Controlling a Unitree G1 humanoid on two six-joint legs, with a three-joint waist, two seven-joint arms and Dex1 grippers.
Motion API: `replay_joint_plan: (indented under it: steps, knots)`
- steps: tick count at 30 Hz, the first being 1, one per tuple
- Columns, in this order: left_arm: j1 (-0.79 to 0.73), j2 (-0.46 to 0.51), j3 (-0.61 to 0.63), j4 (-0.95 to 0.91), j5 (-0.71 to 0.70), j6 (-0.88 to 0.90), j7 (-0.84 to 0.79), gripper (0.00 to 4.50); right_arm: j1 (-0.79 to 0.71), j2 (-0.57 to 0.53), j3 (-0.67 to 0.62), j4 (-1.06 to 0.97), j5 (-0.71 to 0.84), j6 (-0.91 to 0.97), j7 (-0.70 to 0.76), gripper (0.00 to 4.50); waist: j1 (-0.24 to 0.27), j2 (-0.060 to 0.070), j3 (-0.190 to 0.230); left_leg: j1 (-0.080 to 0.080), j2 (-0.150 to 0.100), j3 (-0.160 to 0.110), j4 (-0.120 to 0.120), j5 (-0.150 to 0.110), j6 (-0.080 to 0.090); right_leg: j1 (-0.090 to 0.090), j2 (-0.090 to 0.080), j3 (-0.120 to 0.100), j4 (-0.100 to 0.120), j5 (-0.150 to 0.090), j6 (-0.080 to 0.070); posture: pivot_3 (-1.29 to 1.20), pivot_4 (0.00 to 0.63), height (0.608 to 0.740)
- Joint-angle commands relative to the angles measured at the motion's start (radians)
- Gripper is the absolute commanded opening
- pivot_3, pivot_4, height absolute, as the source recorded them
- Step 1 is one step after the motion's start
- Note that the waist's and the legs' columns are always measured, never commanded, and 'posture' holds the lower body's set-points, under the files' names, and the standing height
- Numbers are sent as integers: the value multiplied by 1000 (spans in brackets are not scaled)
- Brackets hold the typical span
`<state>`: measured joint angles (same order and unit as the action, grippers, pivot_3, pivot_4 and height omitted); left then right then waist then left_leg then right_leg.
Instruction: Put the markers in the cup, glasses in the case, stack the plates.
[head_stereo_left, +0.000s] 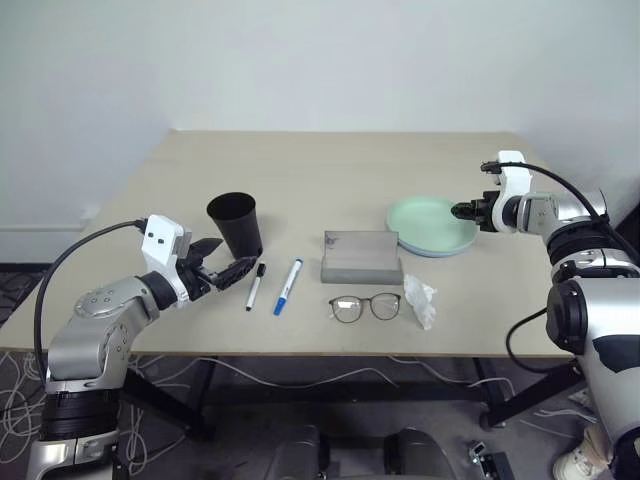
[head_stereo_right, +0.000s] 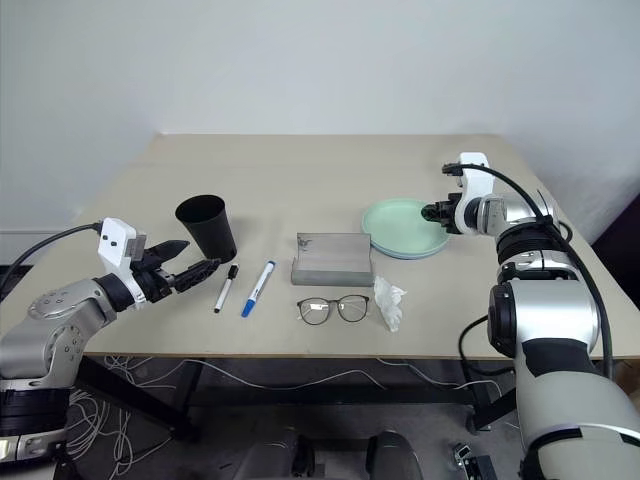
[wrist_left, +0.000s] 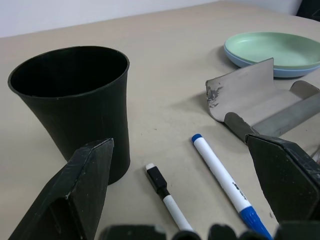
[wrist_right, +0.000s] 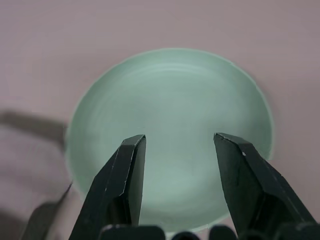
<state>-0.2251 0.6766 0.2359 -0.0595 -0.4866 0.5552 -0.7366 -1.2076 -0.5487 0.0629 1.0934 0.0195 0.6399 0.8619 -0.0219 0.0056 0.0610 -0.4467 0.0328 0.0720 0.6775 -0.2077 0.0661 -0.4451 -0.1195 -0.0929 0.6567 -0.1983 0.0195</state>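
Left pincer (head_stereo_left: 222, 265): fingers spread wide, empty, poised low over the near left part of the table (head_stereo_left: 300, 170), pointing toward the cup and the pens.

Cup (head_stereo_left: 234, 224): black, upright, mouth open, just beyond the left pincer and slightly to its inner side.

Black-capped marker (head_stereo_left: 255, 286): flat on the table, just beside the left pincer, long axis running roughly from the near edge to the far edge, cap end toward the cup.

Blue-capped marker (head_stereo_left: 288, 286): next over, apart from the first, nearly parallel, slightly slanted. Both pens lie far nearer the left arm; by my reading the next pick belongs to it, and the fingers must close across the pen's thin width, not along its length.

Case (head_stereo_left: 362, 256): grey, mid-table, lid raised as seen in the left wrist view.

Glasses (head_stereo_left: 365, 306): folded, in front of the case, near the table's front edge.

White wrapper (head_stereo_left: 420, 300): crumpled, just beside the glasses.

Right pincer (head_stereo_left: 462, 211): fingers parted, holding nothing, over the rim of the plates.

Plates (head_stereo_left: 432, 225): green on top of light blue, already stacked, right of the case.
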Motion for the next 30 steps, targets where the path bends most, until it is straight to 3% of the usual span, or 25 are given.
replay_joint_plan:
  steps: [1, 9, 15, 30]
  knots:
    - [-32, 19, 22, -14, -2, -16, -7, 4500, 30, -42, 120, -170, -51, 38, 189, 2336, -2, 0, 0, 0, 0, 0, 0, 0, 0, 0, 0, 0, 0, 0, 0, 0, 0, 700]
    - [-32, 14, 20, -12, -2, -16, -10, 4500, 198, -121, 277, -540, -58, 217, 389, 2336, 0, 0, 0, 0, 3, 1, 0, 0, 0, -1, -2, 0, 1, 0, 0, 0, 0, 700]
    - [-31, 16, 22, -13, -2, -14, -10, 4500, 275, -135, 323, -696, -47, 344, 394, 2336, 0, 0, 0, 0, 3, 1, 0, 0, -1, -2, -2, -1, 0, 0, 0, 0, 0, 700]
    - [-32, 20, 23, -12, -2, -11, -11, 4500, 325, -87, 292, -906, 111, 607, 293, 2336, 2, -1, 0, 0, 3, 0, 0, 0, -1, -3, -2, -1, 0, 0, 0, 0, 0, 700]
